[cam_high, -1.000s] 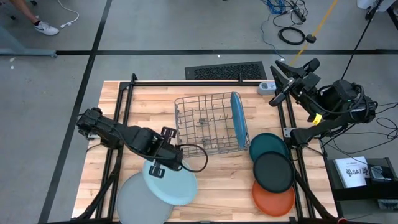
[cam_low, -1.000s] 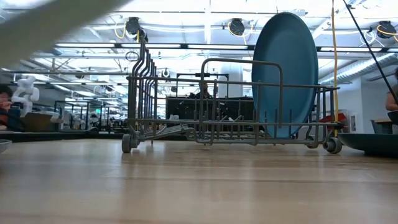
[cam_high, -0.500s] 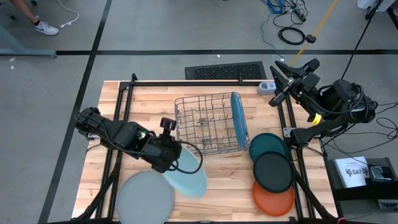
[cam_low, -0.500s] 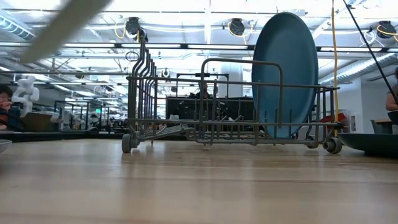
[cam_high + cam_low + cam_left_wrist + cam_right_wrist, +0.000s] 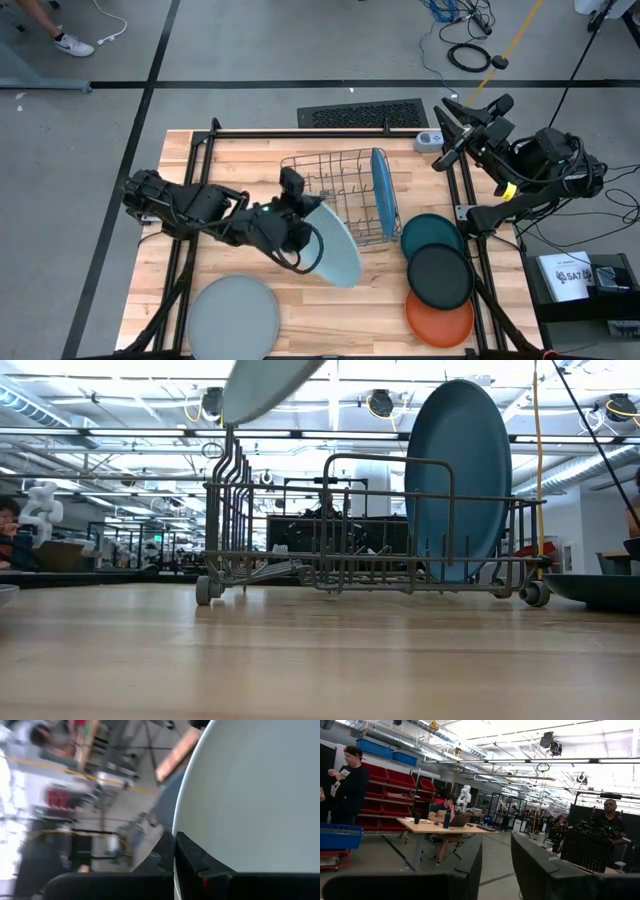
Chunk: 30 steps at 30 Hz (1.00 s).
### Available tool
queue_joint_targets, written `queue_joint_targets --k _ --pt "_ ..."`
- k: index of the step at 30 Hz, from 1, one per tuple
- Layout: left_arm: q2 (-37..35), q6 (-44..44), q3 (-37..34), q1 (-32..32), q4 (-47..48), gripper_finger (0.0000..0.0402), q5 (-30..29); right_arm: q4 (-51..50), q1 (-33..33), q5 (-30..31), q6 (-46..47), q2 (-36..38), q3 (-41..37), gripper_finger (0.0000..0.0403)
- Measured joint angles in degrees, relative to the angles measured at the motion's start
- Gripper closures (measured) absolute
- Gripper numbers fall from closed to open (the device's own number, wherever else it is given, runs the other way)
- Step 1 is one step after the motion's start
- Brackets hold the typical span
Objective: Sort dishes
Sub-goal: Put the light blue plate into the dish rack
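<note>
My left gripper [image 5: 300, 218] is shut on the pale blue plate [image 5: 337, 247], just in front of the wire rack [image 5: 330, 195]. The plate's edge shows at the top of the low view [image 5: 268, 384] and fills the left wrist view [image 5: 250, 795]. The medium blue plate [image 5: 380, 193] stands on edge in the rack's right end [image 5: 460, 470]. The grey plate [image 5: 233, 318] lies flat at the near left. The dark teal [image 5: 432, 238], black [image 5: 440, 277] and orange [image 5: 440, 316] plates lie overlapping at the near right. My right gripper [image 5: 445, 135] is open and empty at the far right edge. My left gripper pinches the pale blue plate's rim [image 5: 186, 827] between its two fingers, one finger [image 5: 192, 856] on each face. The fingers come from the table's left, about level. The plate is lifted clear of the table and tilted steeply, its free edge toward the table's near side.
The black frame rails [image 5: 200, 190] run along the table's left and right sides. A floor grate [image 5: 362, 113] lies beyond the far edge. Bare wood shows between the grey plate and the right-hand plates [image 5: 350, 320]. People show in the room behind [image 5: 345, 785].
My left gripper has carried the pale blue plate from over the grey plate toward the right and far, up to the rack, rising as it went. The plate has tipped from nearly flat to steeply tilted. The grey plate now lies uncovered.
</note>
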<state>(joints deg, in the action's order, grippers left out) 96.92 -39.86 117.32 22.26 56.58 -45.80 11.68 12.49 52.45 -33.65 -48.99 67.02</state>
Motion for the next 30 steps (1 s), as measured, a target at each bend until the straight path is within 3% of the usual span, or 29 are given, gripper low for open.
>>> queue_joint_targets --k 9,22,30 --pt "-0.7 -23.4 0.0 -5.3 -13.2 0.0401 -0.4 0.0 0.0 0.9 0.3 0.0 0.0 0.0305" --pt "-0.7 -29.8 0.0 -17.7 -16.7 0.0401 22.2 -5.7 0.0 2.1 4.5 0.0 0.0 0.0305" --pt "1.1 -32.5 -0.5 -23.6 -18.0 0.0401 31.3 -5.9 0.0 1.9 2.6 0.0 0.0 0.0305"
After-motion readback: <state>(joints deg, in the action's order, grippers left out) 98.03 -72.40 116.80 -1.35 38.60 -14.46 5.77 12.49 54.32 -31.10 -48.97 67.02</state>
